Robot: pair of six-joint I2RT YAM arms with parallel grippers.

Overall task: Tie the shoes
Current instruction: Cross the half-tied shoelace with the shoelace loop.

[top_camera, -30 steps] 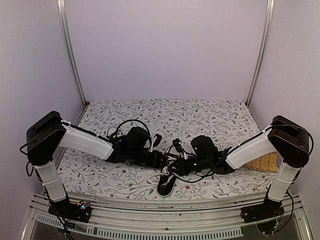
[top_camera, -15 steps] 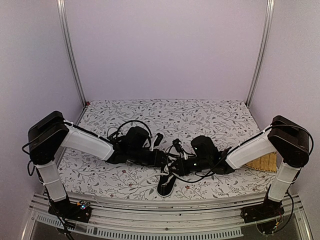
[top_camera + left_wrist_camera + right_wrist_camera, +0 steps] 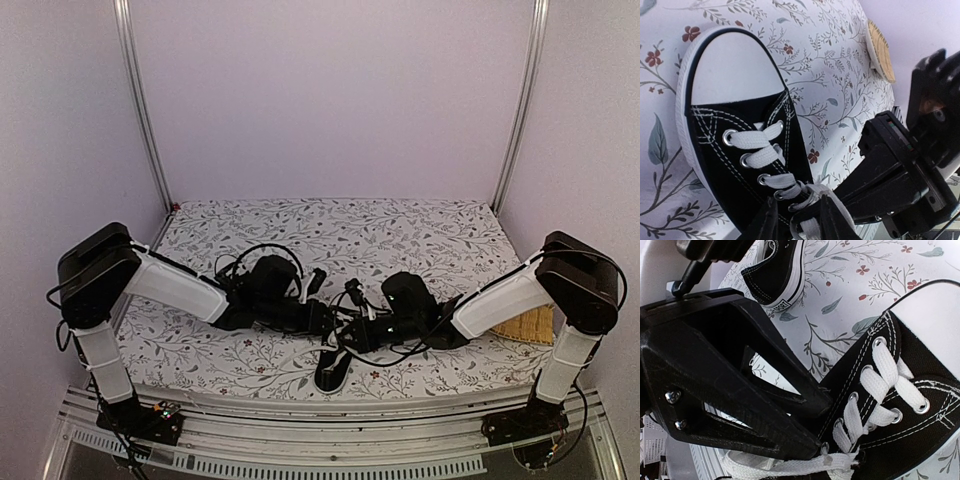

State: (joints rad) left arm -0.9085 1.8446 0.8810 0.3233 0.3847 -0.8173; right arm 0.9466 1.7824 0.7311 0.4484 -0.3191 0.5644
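Black and low over the flower-printed bench (image 3: 430, 235), the left pincer (image 3: 799, 202) straddles a white lace (image 3: 810, 192) at the top eyelets of the first shoe (image 3: 740, 115). Its fingers stand either side of the lace; whether they pinch it cannot be told. The first shoe lies at bench centre, white toe cap pointing away from the left pincer. The right pincer (image 3: 825, 425) meets it from the right, clenched, the lace lying along its underside. The second shoe (image 3: 333, 370) lies to the left, under the left arm. A woven mat (image 3: 527, 325) rests far right.
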